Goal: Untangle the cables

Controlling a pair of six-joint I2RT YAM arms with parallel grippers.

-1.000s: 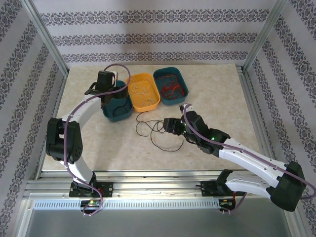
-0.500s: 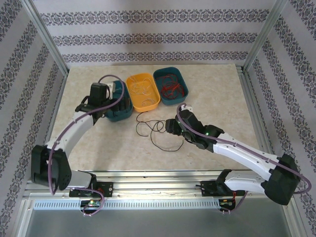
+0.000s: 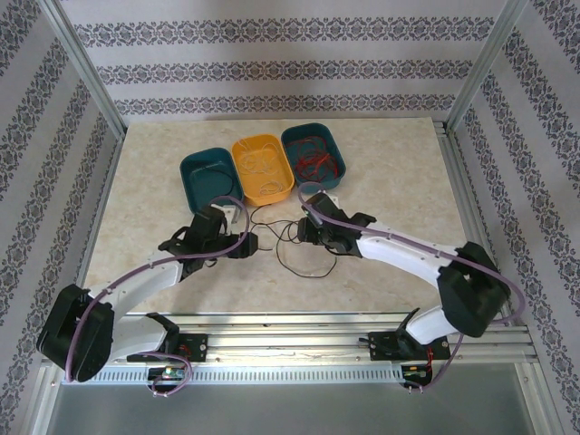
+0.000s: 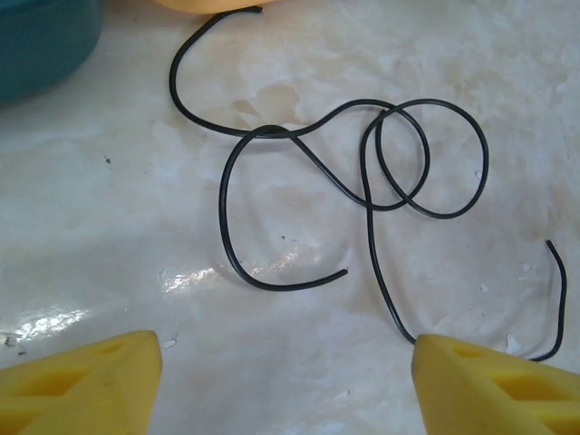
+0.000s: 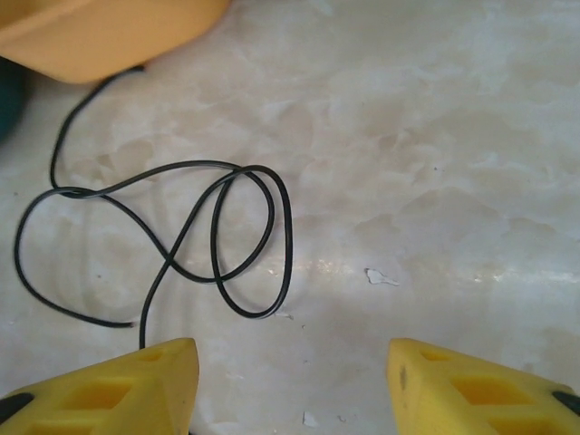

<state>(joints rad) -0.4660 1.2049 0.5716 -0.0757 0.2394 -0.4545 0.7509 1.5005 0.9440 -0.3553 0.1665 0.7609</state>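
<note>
Thin black cables (image 3: pixel 299 275) lie looped over one another on the marble tabletop, between the two grippers. In the left wrist view the black cables (image 4: pixel 224 199) cross in several loops ahead of my left gripper (image 4: pixel 288 381), which is open with bare table between its yellow fingers (image 4: pixel 82 381); one strand runs under the right fingertip's edge. My left gripper (image 3: pixel 246 243) sits just left of the tangle. My right gripper (image 3: pixel 304 231) is at its right side. It is open (image 5: pixel 290 385), with the black loops (image 5: pixel 288 227) ahead and to the left.
Three oval trays stand in a row behind the tangle: a teal tray (image 3: pixel 195 181), an orange tray (image 3: pixel 283 181) with pale cables, and a teal tray (image 3: pixel 337 149) with red cables. One black strand ends by the orange tray's near rim. Aluminium rails frame the table.
My left arm has swung from over the left teal tray down to the table beside the tangle, and its jaws have narrowed. The right gripper has lowered beside the tangle, its jaws narrowing slightly.
</note>
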